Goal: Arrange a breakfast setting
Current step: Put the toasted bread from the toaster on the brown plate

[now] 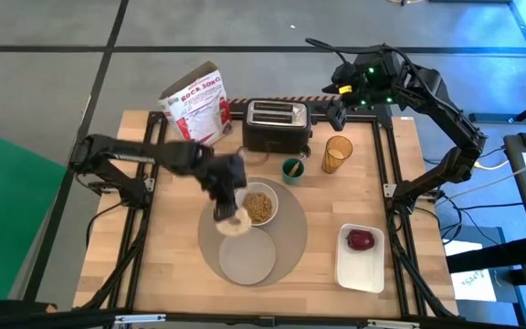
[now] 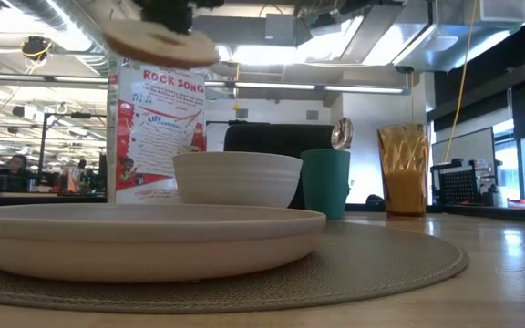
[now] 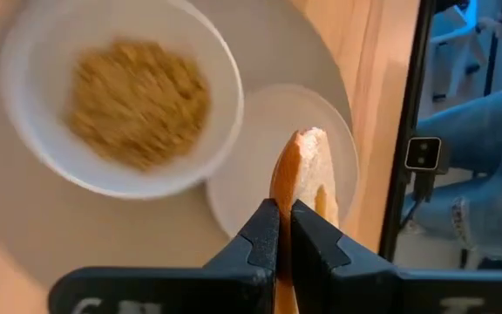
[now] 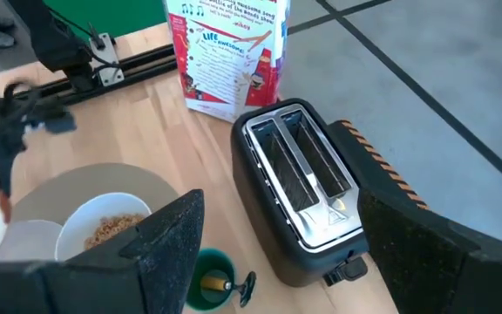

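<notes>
- The bagel [image 3: 305,179] is clamped edge-on in the left gripper [image 3: 284,228], held in the air over the small plate [image 1: 247,257].
- Bowl [image 1: 259,206] and plate already sit on the placemat [image 1: 292,239].
- Cup [image 1: 337,153] and apple [image 1: 361,239] seem unplaced; the right gripper [image 4: 277,231] waits open to the right of the toaster [image 1: 276,124].

My left arm reaches in from the table's left edge, elbow bent, toward the middle, and its wrist points down so the left gripper [image 1: 230,212] hangs above the tabletop; its fingers [image 3: 262,234] are pinched close together, with only a thin gap between them. My right arm is folded back at the far right corner of the table, forearm angled up and away, with the right gripper [image 1: 334,108] held high there and its two fingers [image 4: 172,228] spread wide apart.
</notes>
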### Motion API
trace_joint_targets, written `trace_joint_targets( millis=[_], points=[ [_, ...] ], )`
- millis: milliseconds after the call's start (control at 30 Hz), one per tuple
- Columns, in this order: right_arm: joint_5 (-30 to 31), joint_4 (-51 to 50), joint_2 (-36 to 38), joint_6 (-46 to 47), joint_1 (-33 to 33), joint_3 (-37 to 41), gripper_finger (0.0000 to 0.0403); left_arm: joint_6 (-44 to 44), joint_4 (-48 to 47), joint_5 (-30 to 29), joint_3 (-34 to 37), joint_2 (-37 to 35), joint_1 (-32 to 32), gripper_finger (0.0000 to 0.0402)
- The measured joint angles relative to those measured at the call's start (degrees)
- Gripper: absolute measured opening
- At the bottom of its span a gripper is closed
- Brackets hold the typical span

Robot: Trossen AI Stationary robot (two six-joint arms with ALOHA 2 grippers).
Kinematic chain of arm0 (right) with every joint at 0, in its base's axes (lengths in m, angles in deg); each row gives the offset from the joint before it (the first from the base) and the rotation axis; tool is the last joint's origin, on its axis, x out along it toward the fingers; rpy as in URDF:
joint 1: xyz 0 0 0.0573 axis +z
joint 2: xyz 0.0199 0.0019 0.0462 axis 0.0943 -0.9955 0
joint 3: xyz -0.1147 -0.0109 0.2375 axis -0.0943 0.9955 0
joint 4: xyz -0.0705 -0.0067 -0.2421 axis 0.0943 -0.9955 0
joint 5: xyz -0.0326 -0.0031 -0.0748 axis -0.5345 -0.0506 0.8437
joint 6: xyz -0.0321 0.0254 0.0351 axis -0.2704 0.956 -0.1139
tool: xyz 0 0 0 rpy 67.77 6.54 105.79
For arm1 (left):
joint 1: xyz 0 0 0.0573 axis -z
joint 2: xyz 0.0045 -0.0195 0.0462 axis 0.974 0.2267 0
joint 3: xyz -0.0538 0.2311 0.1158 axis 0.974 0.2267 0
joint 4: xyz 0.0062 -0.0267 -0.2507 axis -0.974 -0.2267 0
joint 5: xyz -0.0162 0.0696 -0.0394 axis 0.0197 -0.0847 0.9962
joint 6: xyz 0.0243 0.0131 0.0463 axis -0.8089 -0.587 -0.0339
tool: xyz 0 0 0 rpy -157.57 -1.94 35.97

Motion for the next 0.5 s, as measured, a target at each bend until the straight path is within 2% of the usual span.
trace_joint_targets(
  millis=[200,333,500],
  points=[
    [-0.03,-0.02,0.0,-3.4,0.0,0.0,0.0291,16.81,20.72,-3.98,13.9,0.26,8.88,0.001],
    [-0.91,0.18,0.0,-5.24,0.0,0.0,0.0291,26.86,23.08,-11.18,19.73,0.28,11.63,0.001],
    [-2.47,-0.01,0.0,-7.17,0.0,0.0,0.0291,34.61,24.66,-12.46,24.46,0.28,14.37,0.001]
  ],
)
